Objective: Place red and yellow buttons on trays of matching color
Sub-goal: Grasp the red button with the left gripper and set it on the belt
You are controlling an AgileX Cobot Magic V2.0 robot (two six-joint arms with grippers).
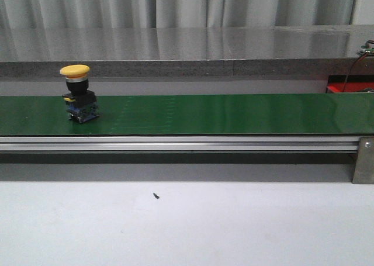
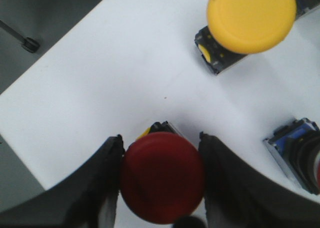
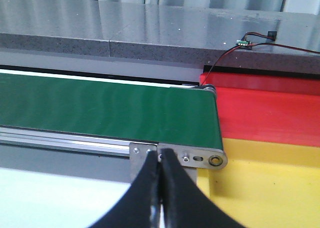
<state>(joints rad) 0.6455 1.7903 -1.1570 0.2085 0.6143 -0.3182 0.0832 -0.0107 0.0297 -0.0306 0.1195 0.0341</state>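
Red button [image 2: 161, 177] sat low centre in the left wrist frame, clamped between the left gripper [image 2: 161, 180] fingers [image 2: 102, 188]. A yellow button [image 1: 78, 93] stood left on the green belt [image 1: 222, 114]. Right gripper [image 3: 160, 188] was pressed together, holding nothing.

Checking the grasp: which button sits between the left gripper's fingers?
The red button, flanked by both fingers of the left gripper; the yellow button sits apart.

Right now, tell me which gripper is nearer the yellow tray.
Right. The right gripper, fingers together, hangs beside the yellow tray at the green belt's end. The left gripper brackets a red button over a white surface, no tray visible.
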